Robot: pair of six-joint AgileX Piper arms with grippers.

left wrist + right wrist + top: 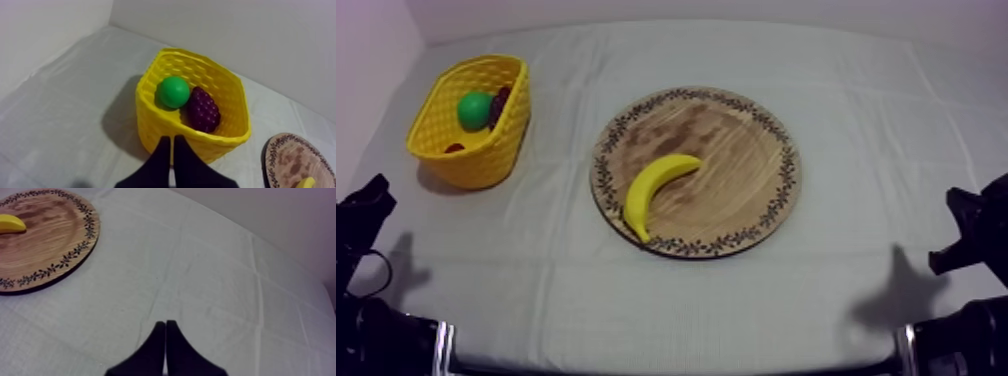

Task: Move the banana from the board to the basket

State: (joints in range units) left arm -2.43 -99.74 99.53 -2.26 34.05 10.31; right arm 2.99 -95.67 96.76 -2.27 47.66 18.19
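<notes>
The table [686, 300] carries the round wooden board [736, 180] at centre and the yellow basket [486, 160] at the far left. The banana [656, 185] lies on the board's left half, well apart from the basket. The basket holds a green round fruit [173, 91] touching a bunch of grapes [202, 110]. The left gripper [172, 140], fingers together on nothing, hangs just before the basket; the right gripper [165, 324], likewise closed and empty, is over bare cloth beside the board.

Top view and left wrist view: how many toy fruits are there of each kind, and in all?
Banana: 1, on the board
Green fruit: 1, in the basket
Grapes: 1 bunch, in the basket
Total: 3. A reddish bit low in the basket is too hidden to count.
</notes>
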